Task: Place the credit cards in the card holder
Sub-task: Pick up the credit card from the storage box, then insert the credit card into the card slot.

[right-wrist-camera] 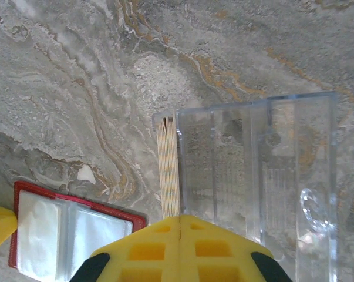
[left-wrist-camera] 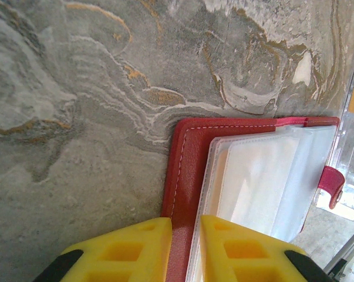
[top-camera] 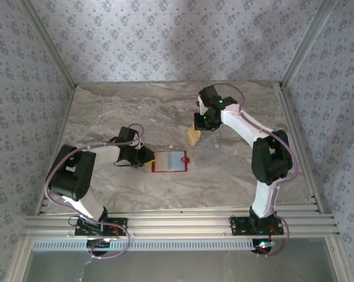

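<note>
The card holder (top-camera: 169, 161) is seen lying open on the bench (top-camera: 241, 176), left of centre, its red border outlined against the marbled top. Bare bench is left on its far side, its near side and its right. The clear sleeves (left-wrist-camera: 270, 176) are turned upward, and the red snap tab (left-wrist-camera: 331, 185) is stuck out from the right-hand edge.

The left edge of the red cover lies flat under the parted yellow fingers (left-wrist-camera: 121, 249) of the left end effector (left-wrist-camera: 185, 241), one finger on either side of the stitched border. The left arm is folded low, its elbow pushed out toward the left wall and its forearm laid rightward to the holder.

The credit cards (right-wrist-camera: 169, 167) are pinched as a thin tan stack, edge-on, in the right end effector (right-wrist-camera: 180, 235), whose fingers are drawn together on them. A clear plastic case (right-wrist-camera: 259, 170) is pressed right alongside the stack; whether it is gripped as well cannot be told. In the top view the cards are found beyond and to the right of the holder, apart from it, with an open strip of bench between the two.

The right arm is raised from its base, bent at the elbow near the right side, and stretched far and leftward, the wrist tipped down over the bench. Wide open surface is left behind it, up to the back wall.
</note>
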